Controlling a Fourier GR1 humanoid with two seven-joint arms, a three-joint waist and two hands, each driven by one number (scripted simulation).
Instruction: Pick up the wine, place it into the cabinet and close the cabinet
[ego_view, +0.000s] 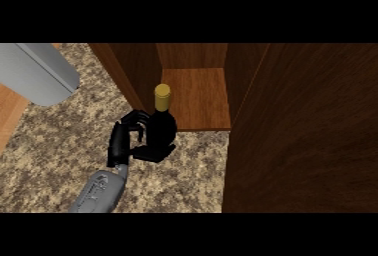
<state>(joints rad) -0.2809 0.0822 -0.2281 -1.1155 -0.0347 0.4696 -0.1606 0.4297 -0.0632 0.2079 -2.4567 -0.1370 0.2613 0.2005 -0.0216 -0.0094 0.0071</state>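
The wine bottle (164, 125) is dark with a yellow cap and stands upright in the head view. It is outside, in front of the front left corner of the open cabinet's wooden shelf (199, 97). My left hand (131, 136) is shut on the bottle from its left side, fingers curled round the far side and thumb on the near side. Its grey forearm (100, 192) comes up from the lower edge. I cannot tell whether the bottle's base rests on the counter or hangs above it. The right hand does not show.
The cabinet's open door (303, 135) fills the right side as a tall brown panel. The cabinet's left wall (125, 70) slants just behind the bottle. A large rounded grey body (37, 72) sits at the upper left. Speckled counter (52, 150) spreads to the left.
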